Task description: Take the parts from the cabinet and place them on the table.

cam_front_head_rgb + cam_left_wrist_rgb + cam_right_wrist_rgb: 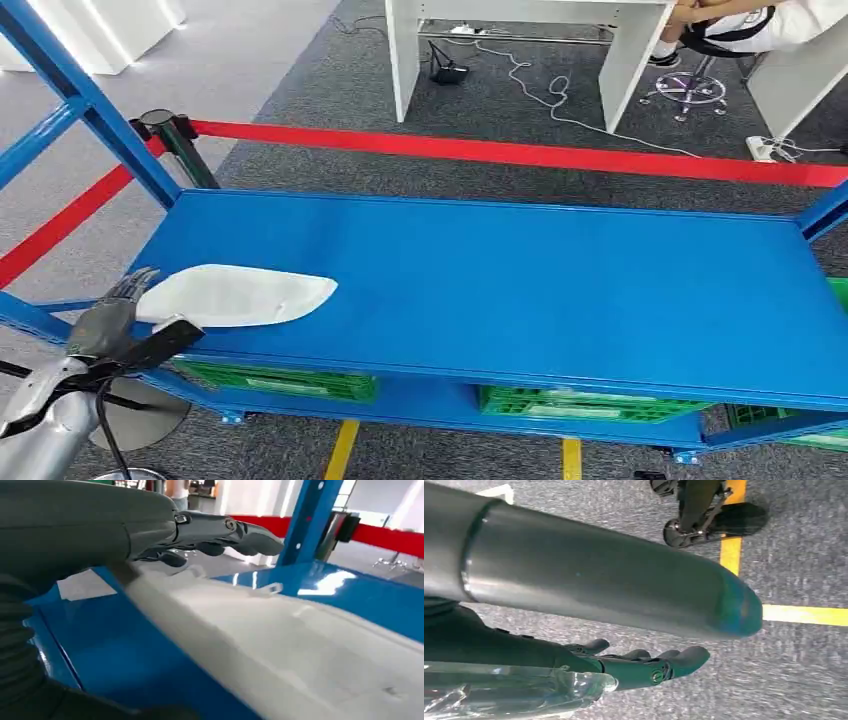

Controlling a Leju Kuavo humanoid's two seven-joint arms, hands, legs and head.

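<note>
A long flat white part (235,295) lies on the blue shelf top (520,290) near its left front corner. My left hand (120,305) is at the part's left end. In the left wrist view its fingers (225,530) reach out straight above the white part (280,640), with a gap between them and its surface. Bare blue shelf shows along the part's front edge. My right hand (639,665) hangs over the grey carpet, fingers loosely extended and holding nothing.
Green crates (280,382) (580,403) sit on the level below the shelf top. A blue upright (90,110) rises at the left. A red barrier belt (500,152) on a black post (185,150) runs behind. Farther back stands a white desk (520,40) with a seated person (740,20).
</note>
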